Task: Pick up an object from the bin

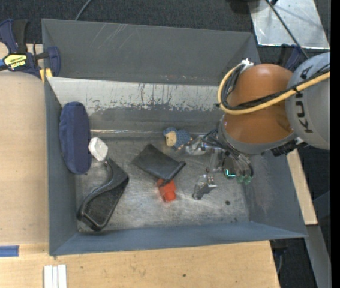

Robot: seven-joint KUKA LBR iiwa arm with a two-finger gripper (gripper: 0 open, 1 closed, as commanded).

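Note:
My gripper (201, 167) hangs low over the right half of the bin floor, below the orange cover. Its two metal fingers stand apart, one fingertip (203, 188) towards the front and the other towards the back, and bare floor lies between them. A small red block (168, 191) lies just left of the front fingertip. A flat black wallet-like pad (157, 162) lies to the left of the gripper. A small blue and tan figure (173, 137) sits near the back fingertip, by the rear wall.
A long dark blue pouch (74, 137) leans on the left wall, with a small white thing (98, 149) beside it. A black curved thing with a mesh face (103, 200) lies at the front left. The arm fills the right side.

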